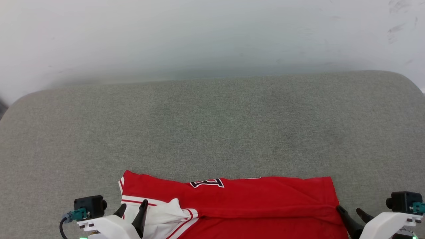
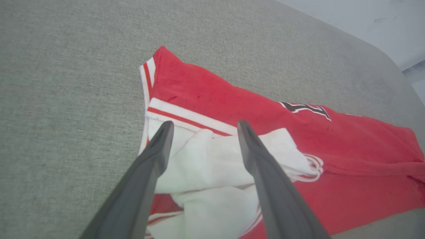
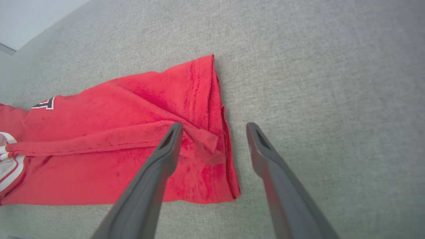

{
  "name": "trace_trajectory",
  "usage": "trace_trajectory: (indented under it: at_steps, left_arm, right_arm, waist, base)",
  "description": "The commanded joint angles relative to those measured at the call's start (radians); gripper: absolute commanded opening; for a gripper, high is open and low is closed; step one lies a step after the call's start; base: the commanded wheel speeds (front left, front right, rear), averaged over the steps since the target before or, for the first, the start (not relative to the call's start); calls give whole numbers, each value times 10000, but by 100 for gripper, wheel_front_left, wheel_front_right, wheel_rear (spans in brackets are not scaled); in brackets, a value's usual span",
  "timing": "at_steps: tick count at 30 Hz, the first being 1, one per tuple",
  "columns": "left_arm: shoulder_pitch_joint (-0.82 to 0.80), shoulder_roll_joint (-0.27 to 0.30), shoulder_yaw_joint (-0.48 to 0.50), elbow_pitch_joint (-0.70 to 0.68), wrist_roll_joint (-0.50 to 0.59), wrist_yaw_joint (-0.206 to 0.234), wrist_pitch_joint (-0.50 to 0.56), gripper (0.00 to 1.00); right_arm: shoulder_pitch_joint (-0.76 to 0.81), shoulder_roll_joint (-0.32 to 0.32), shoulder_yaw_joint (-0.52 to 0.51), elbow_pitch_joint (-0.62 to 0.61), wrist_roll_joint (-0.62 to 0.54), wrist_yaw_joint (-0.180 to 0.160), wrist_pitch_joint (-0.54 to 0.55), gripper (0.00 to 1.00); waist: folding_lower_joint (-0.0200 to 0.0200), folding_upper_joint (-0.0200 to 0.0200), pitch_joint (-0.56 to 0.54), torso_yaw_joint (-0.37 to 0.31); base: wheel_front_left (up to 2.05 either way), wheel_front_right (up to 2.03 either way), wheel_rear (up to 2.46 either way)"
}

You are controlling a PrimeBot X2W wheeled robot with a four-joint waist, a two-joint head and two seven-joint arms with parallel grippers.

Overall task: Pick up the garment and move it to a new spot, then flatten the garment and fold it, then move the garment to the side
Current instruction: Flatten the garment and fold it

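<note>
Head view shows the garment (image 1: 232,202) lying as a folded band at the near edge of the grey fabric surface (image 1: 212,126), long axis running left to right, with the left gripper (image 1: 133,204) at its sleeve end and the right gripper (image 1: 348,209) at its hem end, so each arm is near 1 end. Both grippers have their fingers apart and hold nothing. The left wrist view shows the bunched white sleeve (image 2: 212,156) under the left gripper, while the right wrist view shows 1 finger over the red hem (image 3: 215,159) and the other over bare surface.
</note>
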Motion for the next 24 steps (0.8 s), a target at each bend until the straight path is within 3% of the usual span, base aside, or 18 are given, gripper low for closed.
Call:
trace_trajectory:
  at_steps: [1,7,12,24]
  left_arm:
    - [71,-38,25,-80,90,63,-129,100]
    - [-184,-136,52,-846,861,289,-1283,100]
    - [-490,-166,-25,-1432,1847,494,-2538,100]
    - [-737,48,-240,-2568,3071,1075,-3129,100]
  right_arm:
    - [119,-3,-55,-142,-97,-4,15,100]
    - [272,-168,-631,-1102,-367,-4,780,100]
    - [-48,-455,-937,-1420,-533,-4,2022,100]
    - [-790,-724,-335,-979,-578,-4,3417,100]
  waist:
    - [2,0,-33,0]
    - [2,0,-109,99]
    - [2,0,83,321]
    - [2,0,867,943]
  base:
    - [0,0,0]
    - [0,0,0]
    - [0,0,0]
    - [0,0,0]
